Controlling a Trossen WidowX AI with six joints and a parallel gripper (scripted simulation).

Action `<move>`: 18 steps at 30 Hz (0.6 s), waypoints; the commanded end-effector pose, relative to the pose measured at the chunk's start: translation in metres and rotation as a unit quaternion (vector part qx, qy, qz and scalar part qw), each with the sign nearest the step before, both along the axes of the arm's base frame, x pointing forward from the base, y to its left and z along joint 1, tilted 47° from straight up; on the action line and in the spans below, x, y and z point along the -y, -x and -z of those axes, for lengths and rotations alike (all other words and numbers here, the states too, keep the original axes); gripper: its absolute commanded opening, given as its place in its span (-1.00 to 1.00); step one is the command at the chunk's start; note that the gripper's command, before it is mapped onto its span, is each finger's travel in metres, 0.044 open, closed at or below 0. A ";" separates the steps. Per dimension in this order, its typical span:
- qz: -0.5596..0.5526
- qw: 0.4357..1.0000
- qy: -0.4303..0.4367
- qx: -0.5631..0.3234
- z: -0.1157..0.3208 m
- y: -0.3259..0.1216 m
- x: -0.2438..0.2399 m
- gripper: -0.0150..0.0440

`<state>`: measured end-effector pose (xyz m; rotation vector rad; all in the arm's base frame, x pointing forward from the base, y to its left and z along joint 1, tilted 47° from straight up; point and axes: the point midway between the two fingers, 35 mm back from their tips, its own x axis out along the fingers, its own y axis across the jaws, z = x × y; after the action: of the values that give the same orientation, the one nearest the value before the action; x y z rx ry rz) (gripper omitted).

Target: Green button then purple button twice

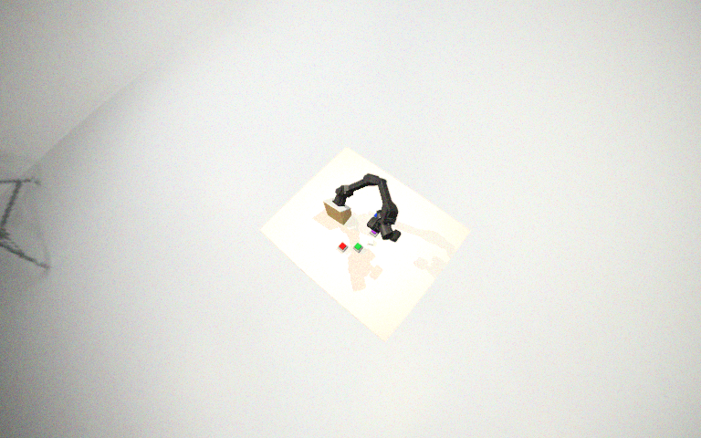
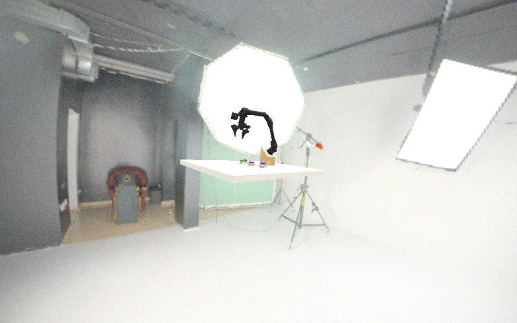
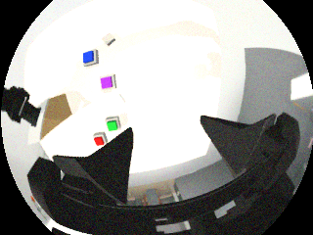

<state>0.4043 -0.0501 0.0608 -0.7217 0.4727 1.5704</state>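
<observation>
Top view: gripper (image 1: 383, 229) hangs above the table (image 1: 392, 304), green button (image 1: 357, 247) beside red (untouched, I judge). Exterior: arm held high. Wrist: jaws wide, empty; purple button (image 3: 108, 82) beyond green; all three presses seemingly remain

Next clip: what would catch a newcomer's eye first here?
The black arm arching high above the pale table, its gripper open and empty, well above everything. Then the row of small coloured buttons under it: red and green nearest the fingers, purple and blue farther off in the wrist view. A tan box sits by the arm's base.
</observation>
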 end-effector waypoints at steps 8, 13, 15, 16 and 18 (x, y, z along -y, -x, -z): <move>0.225 0.936 0.028 -0.268 0.066 0.047 0.012 0.86; 0.344 0.846 0.048 -0.404 0.099 0.082 0.012 0.86; 0.372 0.817 0.053 -0.437 0.107 0.093 0.012 0.86; 0.386 0.802 0.055 -0.453 0.111 0.098 0.011 0.86; 0.413 0.769 0.060 -0.484 0.118 0.108 0.010 0.86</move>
<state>0.3475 -0.0632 -0.0184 -0.0675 1.1154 1.2151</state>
